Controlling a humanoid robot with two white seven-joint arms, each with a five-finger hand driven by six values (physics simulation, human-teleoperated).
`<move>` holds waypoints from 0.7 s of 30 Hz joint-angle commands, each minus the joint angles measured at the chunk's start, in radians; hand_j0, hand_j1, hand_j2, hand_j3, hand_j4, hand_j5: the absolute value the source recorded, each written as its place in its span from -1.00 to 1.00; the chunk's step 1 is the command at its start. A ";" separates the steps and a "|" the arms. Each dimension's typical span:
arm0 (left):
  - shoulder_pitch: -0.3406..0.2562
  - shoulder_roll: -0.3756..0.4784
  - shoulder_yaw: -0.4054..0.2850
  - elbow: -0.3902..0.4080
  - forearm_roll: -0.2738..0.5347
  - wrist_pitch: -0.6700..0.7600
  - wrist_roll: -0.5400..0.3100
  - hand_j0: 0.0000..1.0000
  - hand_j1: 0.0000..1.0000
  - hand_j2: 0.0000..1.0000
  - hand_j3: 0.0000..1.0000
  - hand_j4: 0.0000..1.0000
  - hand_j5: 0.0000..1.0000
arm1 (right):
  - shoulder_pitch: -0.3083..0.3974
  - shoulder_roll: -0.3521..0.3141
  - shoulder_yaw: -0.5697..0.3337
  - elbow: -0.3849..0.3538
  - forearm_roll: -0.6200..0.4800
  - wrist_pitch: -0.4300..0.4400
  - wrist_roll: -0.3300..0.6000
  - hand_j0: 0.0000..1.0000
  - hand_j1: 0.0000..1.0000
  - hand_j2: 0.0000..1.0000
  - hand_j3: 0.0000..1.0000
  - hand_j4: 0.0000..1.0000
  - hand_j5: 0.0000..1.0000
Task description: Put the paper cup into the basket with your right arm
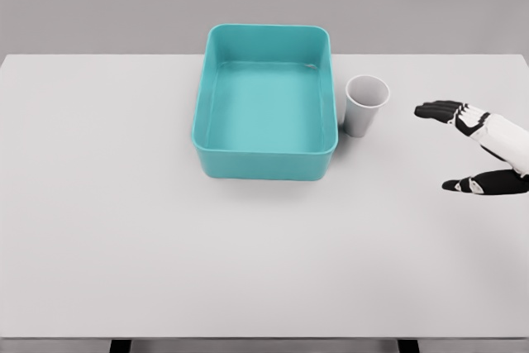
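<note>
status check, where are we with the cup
Right robot hand open, short of cup. Cup upright beside basket, not inside. Path clear.

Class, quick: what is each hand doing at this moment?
Right hand: open, fingers spread, holding nothing, off to the right of the paper cup and not touching it.
Left hand: not in view.

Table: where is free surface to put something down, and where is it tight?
The table is bare left of the basket and across the whole front. Between paper cup and right hand lies an open strip. It is tight only where the cup stands beside the basket's right wall.
</note>
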 commanded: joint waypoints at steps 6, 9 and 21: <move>0.000 0.000 0.000 0.000 0.000 0.000 0.000 1.00 1.00 1.00 1.00 1.00 1.00 | -0.044 0.145 -0.062 0.005 0.058 0.002 0.031 1.00 1.00 1.00 1.00 1.00 1.00; 0.000 0.000 0.000 0.000 0.000 0.000 0.000 1.00 1.00 1.00 1.00 1.00 1.00 | -0.071 0.159 -0.052 0.018 -0.037 0.039 0.098 1.00 1.00 1.00 1.00 1.00 1.00; 0.000 0.000 0.001 0.000 0.000 0.000 0.000 1.00 1.00 1.00 1.00 1.00 1.00 | -0.192 0.276 -0.049 0.189 -0.249 0.475 0.132 1.00 1.00 1.00 1.00 1.00 1.00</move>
